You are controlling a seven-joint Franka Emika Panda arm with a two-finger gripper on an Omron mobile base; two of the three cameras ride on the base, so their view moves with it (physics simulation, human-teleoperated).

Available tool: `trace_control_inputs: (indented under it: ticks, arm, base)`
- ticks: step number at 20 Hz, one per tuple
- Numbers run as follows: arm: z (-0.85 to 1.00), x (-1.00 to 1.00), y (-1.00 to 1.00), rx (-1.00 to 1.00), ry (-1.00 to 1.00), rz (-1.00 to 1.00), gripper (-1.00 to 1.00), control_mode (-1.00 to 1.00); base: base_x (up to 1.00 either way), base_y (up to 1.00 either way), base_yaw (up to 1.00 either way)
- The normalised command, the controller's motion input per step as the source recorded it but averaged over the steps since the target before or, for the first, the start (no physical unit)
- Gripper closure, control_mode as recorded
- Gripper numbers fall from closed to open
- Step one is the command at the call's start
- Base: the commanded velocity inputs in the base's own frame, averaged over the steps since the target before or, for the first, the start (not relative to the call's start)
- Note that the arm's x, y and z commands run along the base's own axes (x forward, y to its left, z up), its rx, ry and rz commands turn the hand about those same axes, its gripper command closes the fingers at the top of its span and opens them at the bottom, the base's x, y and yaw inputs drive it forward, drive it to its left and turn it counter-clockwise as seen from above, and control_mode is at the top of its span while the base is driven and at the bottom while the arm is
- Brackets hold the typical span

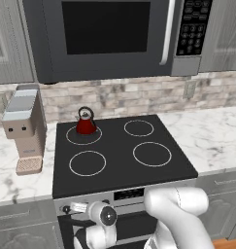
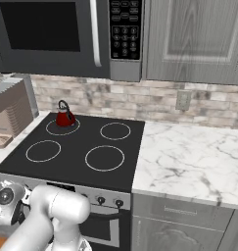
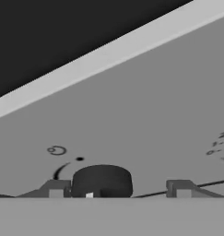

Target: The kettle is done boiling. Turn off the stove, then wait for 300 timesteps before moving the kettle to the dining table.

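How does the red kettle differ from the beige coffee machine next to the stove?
The small red conical kettle sits on the black glass stove, on its back-left burner ring; the beige boxy coffee machine stands on the marble counter. The kettle is far smaller and tapered with a dark looped handle; the machine is tall and square. Both stand upright.

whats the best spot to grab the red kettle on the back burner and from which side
Probably the dark looped handle on top of the kettle, coming straight down from above. The handle arches upright over the lid, clear of the body, so open jaws could close across it. The conical red body tapers upward and would likely slip. Nothing stands close on the stove top, so the way down looks free.
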Motion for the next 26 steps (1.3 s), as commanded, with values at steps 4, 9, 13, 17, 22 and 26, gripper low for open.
trace_control_inputs:
  ticks: [4,9,13,17,22,26]
  arm:
    - [-0.01,-0.20,0.00,0.00,0.00,0.00,-1.00,-1.00]
    - [0.00,-0.33,0.00,0.00,0.00,0.00,-1.00,-1.00]
    - [0.00,-0.36,0.09,0.00,0.00,0.00,-1.00,-1.00]
    - [0.03,-0.39,0.05,0.00,0.00,0.00,-1.00,-1.00]
    - [0.12,-0.33,0.09,0.00,0.00,0.00,-1.00,-1.00]
    - [0.19,-0.29,0.05,0.00,0.00,-0.01,-1.00,-1.00]
  base:
    - [0.00,0.00,0.00]
    - [0.00,0.00,0.00]
    - [0.00,0.00,0.00]
    - [0.00,0.00,0.00]
    - [0.00,0.00,0.00]
    - [0.00,0.00,0.00]
